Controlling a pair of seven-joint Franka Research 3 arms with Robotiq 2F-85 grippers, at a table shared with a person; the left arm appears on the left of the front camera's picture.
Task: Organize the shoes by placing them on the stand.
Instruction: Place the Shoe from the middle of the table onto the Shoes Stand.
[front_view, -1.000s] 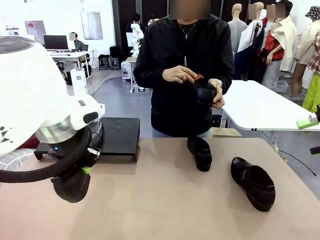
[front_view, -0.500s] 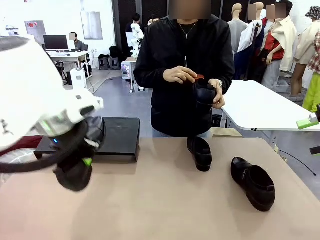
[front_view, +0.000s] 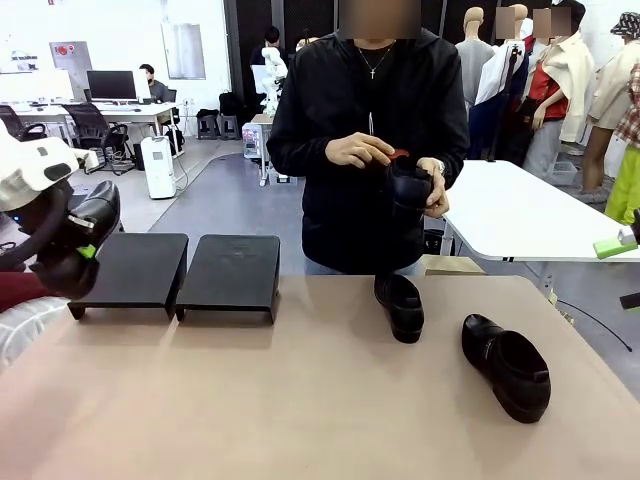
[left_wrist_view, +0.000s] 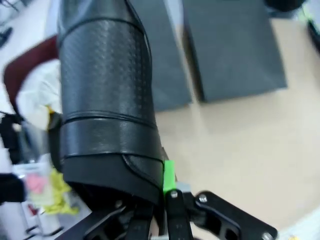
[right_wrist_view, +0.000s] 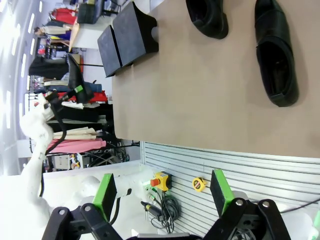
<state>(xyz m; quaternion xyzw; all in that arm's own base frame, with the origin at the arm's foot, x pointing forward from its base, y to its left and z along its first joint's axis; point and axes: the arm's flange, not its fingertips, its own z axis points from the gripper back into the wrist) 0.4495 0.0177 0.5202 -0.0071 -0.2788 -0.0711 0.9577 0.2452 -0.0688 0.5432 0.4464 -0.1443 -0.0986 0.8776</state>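
Your left gripper is clamped on one shoe by its edge, in the air just left of the stand — swing fast and that thin pinch may let it twist and land off the platform.

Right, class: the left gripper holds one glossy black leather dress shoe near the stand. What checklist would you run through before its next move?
1. Left gripper shut on the glossy black leather dress shoe: ok.
2. Left matte-black sloped platform free of shoes: ok.
3. Shoe set down on it: not ok, it hangs near the platform's left end.
4. Grip firm enough for lowering: cannot tell.
5. Person's hands away from that platform: ok, holding another shoe.
6. Right gripper open, apart: ok.
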